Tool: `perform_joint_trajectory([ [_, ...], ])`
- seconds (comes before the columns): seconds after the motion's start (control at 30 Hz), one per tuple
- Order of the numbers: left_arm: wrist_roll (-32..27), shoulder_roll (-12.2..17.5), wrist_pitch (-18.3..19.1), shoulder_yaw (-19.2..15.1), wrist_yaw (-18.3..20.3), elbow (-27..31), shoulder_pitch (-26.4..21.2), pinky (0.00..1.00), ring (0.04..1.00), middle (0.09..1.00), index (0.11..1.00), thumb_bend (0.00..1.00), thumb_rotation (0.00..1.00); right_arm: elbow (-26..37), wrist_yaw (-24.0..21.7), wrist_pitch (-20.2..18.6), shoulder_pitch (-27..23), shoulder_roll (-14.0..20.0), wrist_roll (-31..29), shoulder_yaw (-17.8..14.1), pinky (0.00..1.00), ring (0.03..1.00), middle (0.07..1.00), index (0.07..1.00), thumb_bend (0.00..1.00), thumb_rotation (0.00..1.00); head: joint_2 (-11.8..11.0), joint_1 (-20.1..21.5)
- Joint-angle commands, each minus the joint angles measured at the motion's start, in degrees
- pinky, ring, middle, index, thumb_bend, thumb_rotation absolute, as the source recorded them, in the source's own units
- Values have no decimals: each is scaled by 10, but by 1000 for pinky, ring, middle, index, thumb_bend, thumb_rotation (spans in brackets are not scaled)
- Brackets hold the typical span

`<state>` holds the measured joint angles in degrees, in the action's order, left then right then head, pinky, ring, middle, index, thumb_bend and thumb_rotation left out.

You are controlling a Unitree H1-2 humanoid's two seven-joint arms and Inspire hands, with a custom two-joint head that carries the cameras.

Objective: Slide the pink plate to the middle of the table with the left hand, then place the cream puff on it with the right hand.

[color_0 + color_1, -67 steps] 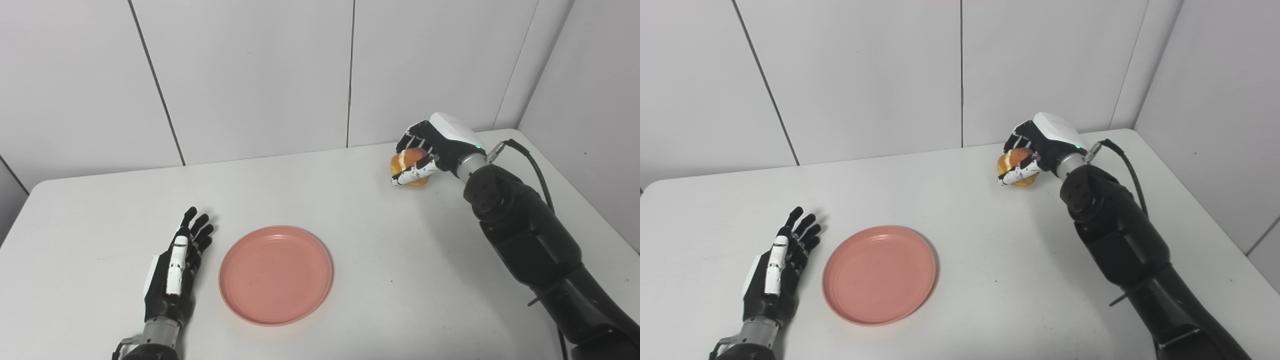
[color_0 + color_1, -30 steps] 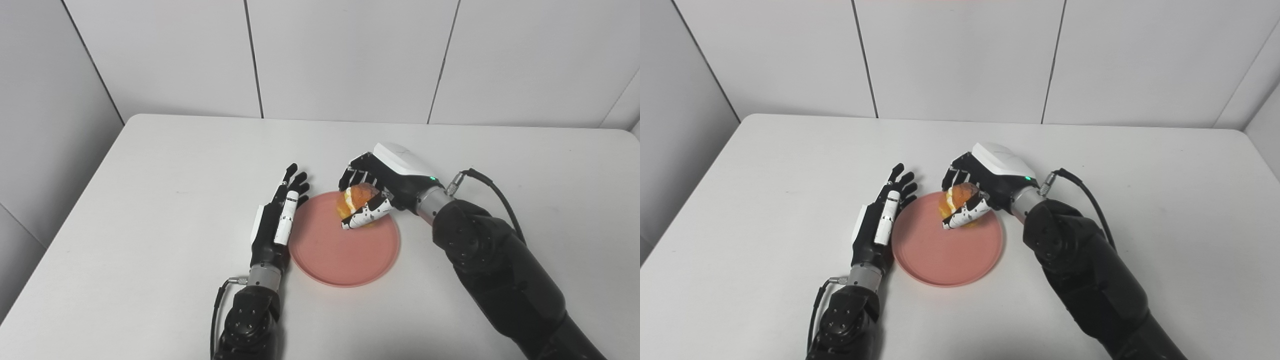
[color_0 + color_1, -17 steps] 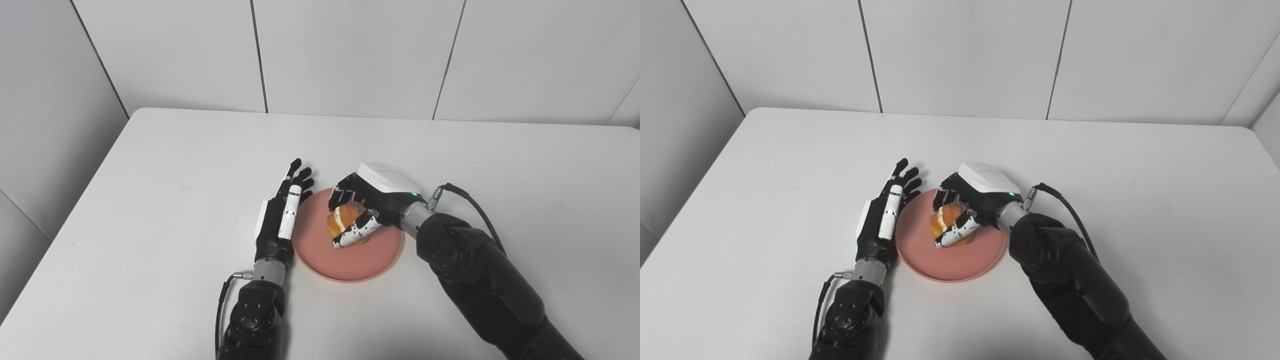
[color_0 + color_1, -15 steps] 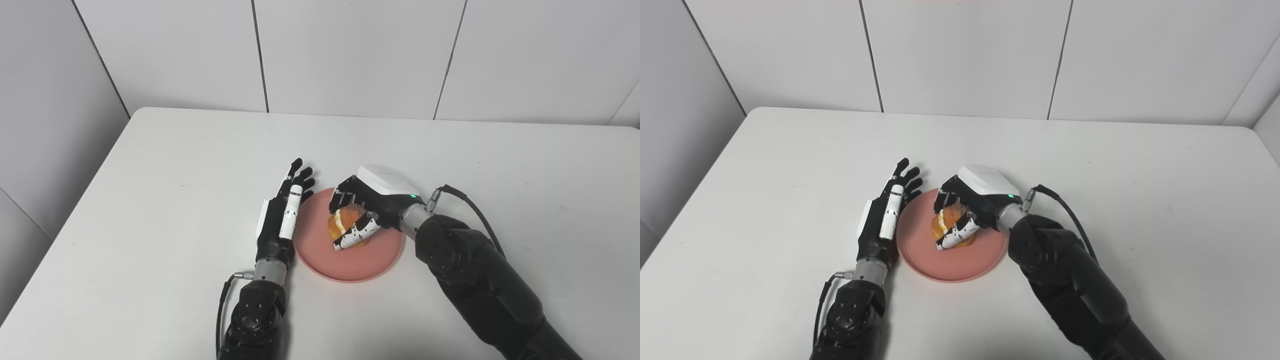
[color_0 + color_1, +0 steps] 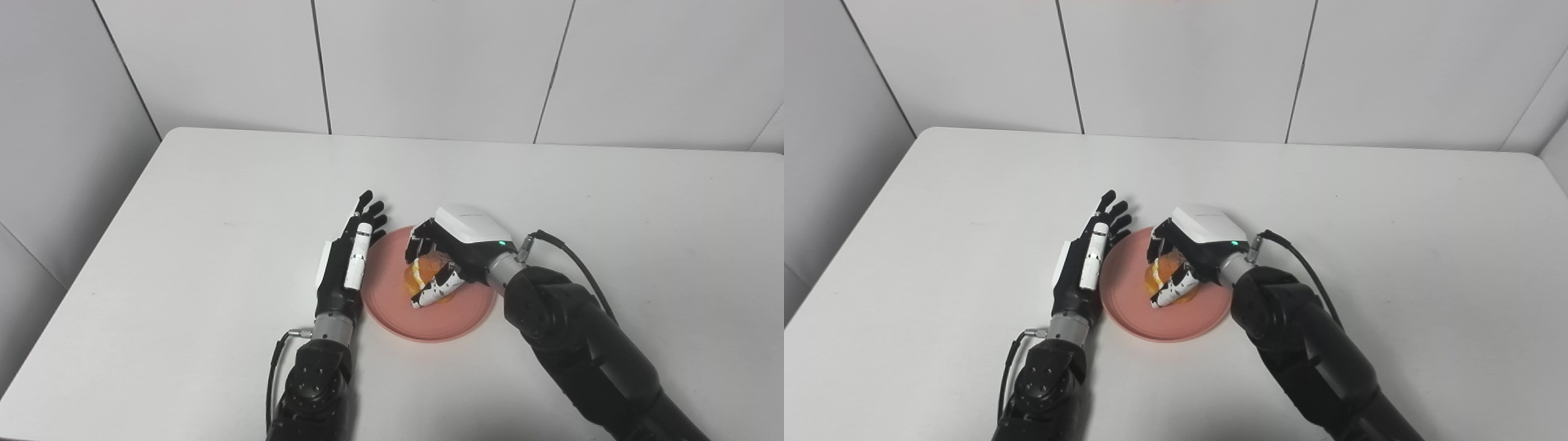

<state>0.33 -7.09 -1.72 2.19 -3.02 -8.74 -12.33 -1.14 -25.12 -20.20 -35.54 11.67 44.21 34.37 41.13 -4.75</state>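
Note:
The pink plate (image 5: 456, 318) lies near the middle of the white table (image 5: 184, 202). My right hand (image 5: 456, 248) is over the plate, fingers and thumb closed around the orange cream puff (image 5: 424, 272), which sits low on or just above the plate. My left hand (image 5: 349, 260) stands edge-on with its fingers straight, right against the plate's left rim, holding nothing. The same shows in the right eye view: plate (image 5: 1188, 321), cream puff (image 5: 1167, 272), right hand (image 5: 1194, 242), left hand (image 5: 1087, 260).
White wall panels stand behind the table's far edge (image 5: 465, 138). A black cable (image 5: 563, 248) runs from my right wrist. The table's left edge (image 5: 92, 245) drops off beside a grey wall.
My right hand carried the cream puff from the far right of the table over to the plate and lowered it there. The camera view shifted. My left hand stays beside the plate.

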Motion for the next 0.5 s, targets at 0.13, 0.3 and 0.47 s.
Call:
perform_joint_trajectory([
  [0.13, -2, -11, 30, 9, 5, -14, 18, 878, 905, 909, 913, 371, 974, 30, -15, 1, -8, 2, 26, 1, 330, 470, 685, 497, 515, 146, 0, 0],
  [0.3, -3, -11, 32, 8, 5, -10, 18, 873, 904, 909, 913, 363, 970, 45, -35, -8, -7, 1, 35, -6, 368, 536, 791, 788, 684, 223, 2, 1],
  [0.47, -1, -11, 35, 9, 4, -8, 18, 870, 893, 908, 920, 351, 978, 54, -43, -3, -4, 0, 43, -13, 439, 649, 874, 884, 755, 294, 3, 1],
])
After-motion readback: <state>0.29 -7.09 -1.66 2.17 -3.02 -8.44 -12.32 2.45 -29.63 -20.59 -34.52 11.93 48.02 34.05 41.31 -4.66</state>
